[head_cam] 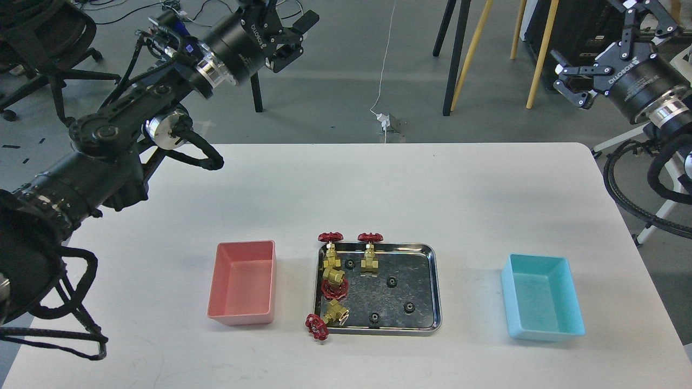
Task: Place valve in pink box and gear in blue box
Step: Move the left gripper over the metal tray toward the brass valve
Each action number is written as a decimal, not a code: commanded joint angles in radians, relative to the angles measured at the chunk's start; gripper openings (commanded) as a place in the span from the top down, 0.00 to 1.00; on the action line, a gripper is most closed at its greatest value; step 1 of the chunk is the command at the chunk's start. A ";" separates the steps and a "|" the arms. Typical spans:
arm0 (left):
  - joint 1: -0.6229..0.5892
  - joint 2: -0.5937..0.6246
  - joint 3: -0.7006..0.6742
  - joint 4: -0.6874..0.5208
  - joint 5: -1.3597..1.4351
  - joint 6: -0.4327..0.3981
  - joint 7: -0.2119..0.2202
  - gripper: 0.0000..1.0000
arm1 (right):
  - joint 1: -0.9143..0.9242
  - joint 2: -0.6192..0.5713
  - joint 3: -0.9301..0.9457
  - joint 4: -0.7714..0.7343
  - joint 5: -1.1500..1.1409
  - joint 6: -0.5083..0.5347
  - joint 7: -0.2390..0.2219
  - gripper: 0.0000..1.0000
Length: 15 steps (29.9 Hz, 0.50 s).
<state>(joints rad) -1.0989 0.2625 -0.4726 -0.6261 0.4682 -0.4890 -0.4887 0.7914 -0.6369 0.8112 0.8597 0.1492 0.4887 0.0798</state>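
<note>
Since both boxes sit empty, valves and gears wait in the tray, both end effectors, left and right, raised open, holding nothing

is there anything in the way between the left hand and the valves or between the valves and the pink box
Nothing visible. The left hand is raised beyond the table's far edge, with bare table between it and the valves in the steel tray. The pink box sits left of the tray, apart, empty.
</note>
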 commanded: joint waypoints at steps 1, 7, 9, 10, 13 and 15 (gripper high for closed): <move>0.002 0.014 0.000 0.000 -0.002 0.000 0.000 0.00 | -0.003 0.008 0.002 -0.004 0.000 0.000 0.000 0.00; 0.002 0.015 0.000 0.005 -0.017 0.000 0.000 0.00 | -0.014 0.037 0.014 -0.004 0.001 0.000 0.003 0.00; 0.001 0.006 -0.001 0.043 -0.037 0.000 0.000 0.00 | -0.011 0.039 0.025 -0.004 0.001 0.000 0.001 0.00; 0.001 0.004 -0.004 0.052 -0.043 0.000 0.000 0.00 | -0.006 0.039 0.032 -0.004 0.001 0.000 0.000 0.00; 0.008 -0.002 -0.035 0.013 -0.042 0.000 0.000 0.00 | 0.005 0.039 0.060 0.001 0.003 0.000 -0.006 0.00; 0.025 0.001 -0.041 -0.030 -0.034 0.000 0.000 0.00 | 0.044 0.033 0.068 -0.005 0.003 0.000 -0.006 0.00</move>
<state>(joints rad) -1.0931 0.2633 -0.4979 -0.6039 0.4266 -0.4883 -0.4887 0.7954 -0.5983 0.8640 0.8586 0.1509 0.4887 0.0758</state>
